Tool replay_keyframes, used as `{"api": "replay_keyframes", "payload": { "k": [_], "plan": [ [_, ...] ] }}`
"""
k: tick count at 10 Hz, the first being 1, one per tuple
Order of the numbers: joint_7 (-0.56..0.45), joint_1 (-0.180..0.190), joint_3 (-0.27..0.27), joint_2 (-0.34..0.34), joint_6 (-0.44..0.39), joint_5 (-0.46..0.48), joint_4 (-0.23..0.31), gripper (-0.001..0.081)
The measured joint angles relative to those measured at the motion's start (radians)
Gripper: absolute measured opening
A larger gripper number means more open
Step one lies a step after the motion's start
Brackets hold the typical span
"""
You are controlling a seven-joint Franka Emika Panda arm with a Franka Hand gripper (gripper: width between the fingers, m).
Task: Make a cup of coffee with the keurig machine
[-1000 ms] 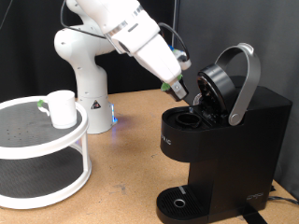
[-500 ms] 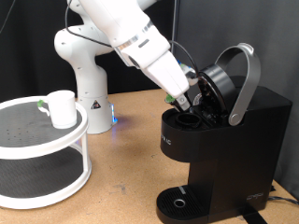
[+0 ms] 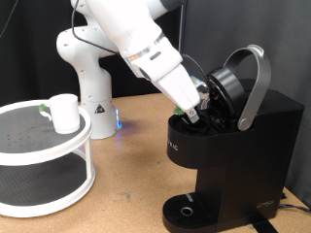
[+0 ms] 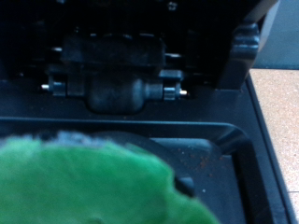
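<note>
Gripper: lowered into the open brew chamber of the keurig machine, fingertips hidden by the chamber rim; clenched or released cannot be told. Wrist view: a blurred green mass fills the foreground close to the camera, likely a pod top carried down to its seat, though no fingers show around it.

Lid handle: silver-grey, raised, leaving the chamber open for loading.

Drip tray: round, at the machine's base, no mug on it.

Cup: white, upright on the top tier of a round white shelf at the exterior view's left, well apart from the machine.

Counter: brown board carrying machine and shelf.
</note>
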Motion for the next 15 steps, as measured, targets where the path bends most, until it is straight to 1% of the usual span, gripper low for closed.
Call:
{"api": "replay_keyframes", "payload": {
  "k": [6, 10, 11, 12, 13, 14, 15],
  "plan": [
    [0.000, 0.000, 0.026, 0.026, 0.023, 0.003, -0.003, 0.0461],
    [-0.021, 0.000, 0.040, 0.037, 0.049, 0.040, -0.004, 0.0461],
    [-0.027, 0.000, 0.041, 0.040, 0.051, 0.048, -0.004, 0.0485],
    [-0.027, 0.000, 0.042, 0.044, 0.051, 0.051, -0.004, 0.0651],
    [-0.027, 0.000, 0.042, 0.045, 0.051, 0.053, -0.004, 0.0651],
    [-0.028, 0.000, 0.043, 0.046, 0.051, 0.055, -0.004, 0.0758],
    [-0.029, 0.000, 0.043, 0.046, 0.051, 0.056, -0.004, 0.0793]
  ]
}}
